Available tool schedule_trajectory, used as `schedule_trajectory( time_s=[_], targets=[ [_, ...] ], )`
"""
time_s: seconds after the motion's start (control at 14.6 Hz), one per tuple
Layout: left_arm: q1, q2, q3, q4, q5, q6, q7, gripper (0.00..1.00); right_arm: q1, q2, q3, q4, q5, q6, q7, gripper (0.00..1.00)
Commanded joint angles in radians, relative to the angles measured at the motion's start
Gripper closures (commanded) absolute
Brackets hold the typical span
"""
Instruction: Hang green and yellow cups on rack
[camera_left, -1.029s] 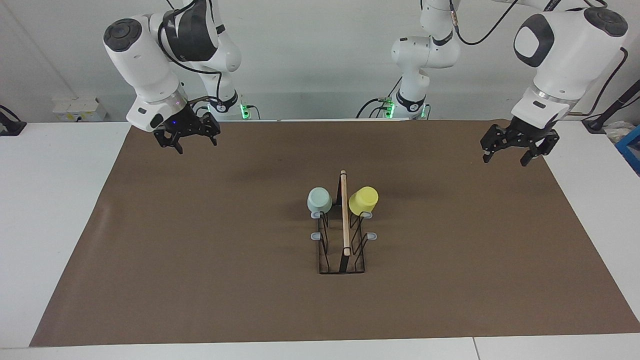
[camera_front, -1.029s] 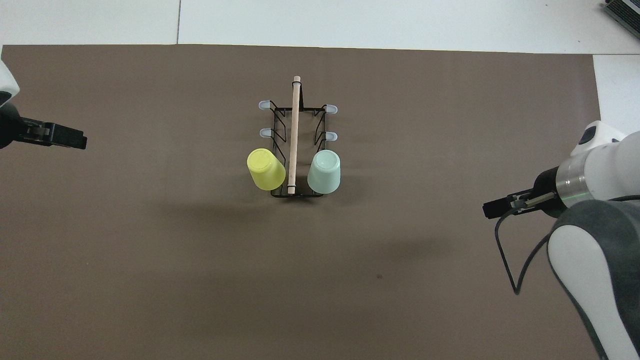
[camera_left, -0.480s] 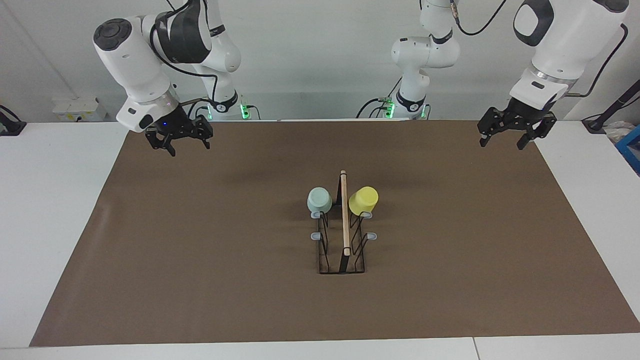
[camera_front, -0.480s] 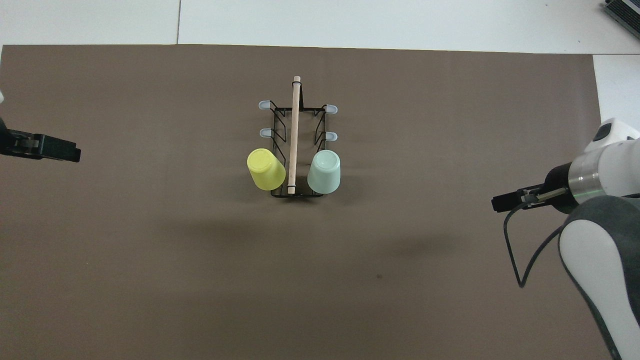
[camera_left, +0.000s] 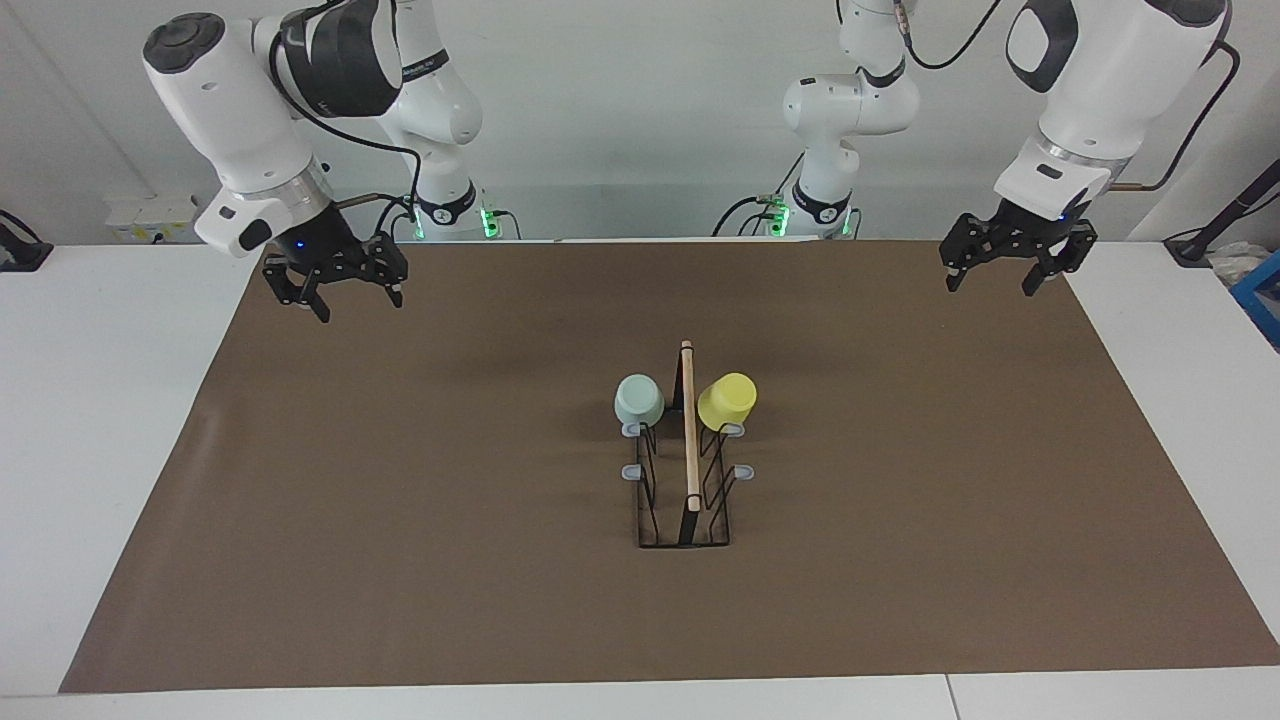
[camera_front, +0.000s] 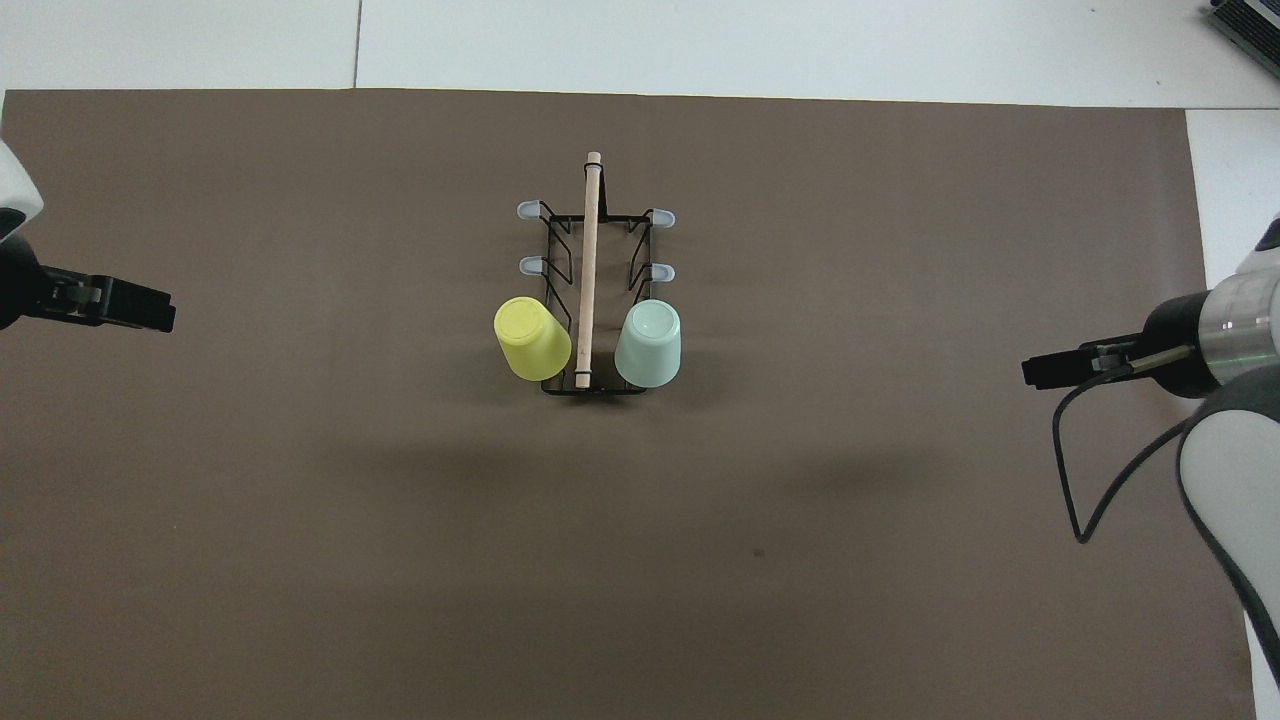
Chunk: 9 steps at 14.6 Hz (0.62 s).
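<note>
The black wire rack (camera_left: 688, 500) (camera_front: 590, 240) with its wooden rod stands mid-table on the brown mat. Two cups hang upside down on its prongs at the end nearest the robots. The pale green cup (camera_left: 639, 400) (camera_front: 648, 343) is on the right arm's side, and the yellow cup (camera_left: 727, 400) (camera_front: 531, 338) is on the left arm's side. My right gripper (camera_left: 360, 306) (camera_front: 1032, 372) hovers open and empty over the mat's corner at its own end. Over the mat's other near corner my left gripper (camera_left: 988, 287) (camera_front: 165, 310) is also open and empty. Both are well apart from the rack.
The brown mat (camera_left: 400, 500) covers most of the white table (camera_left: 100, 400). Several grey-tipped prongs (camera_left: 632, 471) on the rack stand free. A white box (camera_left: 155, 215) sits by the wall at the right arm's end, and a blue object (camera_left: 1262, 290) at the left arm's end.
Both grippers have shifted only slightly over their own corners of the mat, staying open. The cups and rack have not moved.
</note>
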Motion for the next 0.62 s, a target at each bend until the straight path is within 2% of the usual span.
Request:
schedule_trajectory(
  time_s=[0.0, 0.14, 0.21, 0.34, 0.41, 0.55],
  targets=[
    [0.015, -0.019, -0.005, -0.015, 0.003, -0.012, -0.011, 0.0, 0.215, 0.11, -0.241, 0.158, -0.048, -0.084, 0.031, 0.0],
    [0.015, -0.019, -0.005, -0.016, 0.002, -0.012, -0.011, 0.0, 0.241, 0.112, -0.27, 0.161, -0.05, -0.086, 0.031, 0.0],
    [0.015, -0.021, -0.004, -0.016, 0.002, -0.014, -0.01, 0.0, 0.285, 0.112, -0.308, 0.16, -0.05, -0.083, 0.031, 0.0],
    [0.017, -0.023, -0.004, -0.018, -0.003, -0.014, -0.007, 0.0, 0.434, 0.11, -0.452, 0.16, -0.048, -0.077, 0.032, 0.0],
    [0.018, -0.024, 0.0, -0.022, -0.013, -0.012, -0.007, 0.0, 0.471, 0.11, -0.489, 0.16, -0.048, -0.074, 0.032, 0.0],
    [0.029, -0.024, 0.0, -0.022, -0.027, -0.014, -0.004, 0.0, 0.473, 0.11, -0.491, 0.158, -0.048, -0.072, 0.032, 0.0]
  ],
)
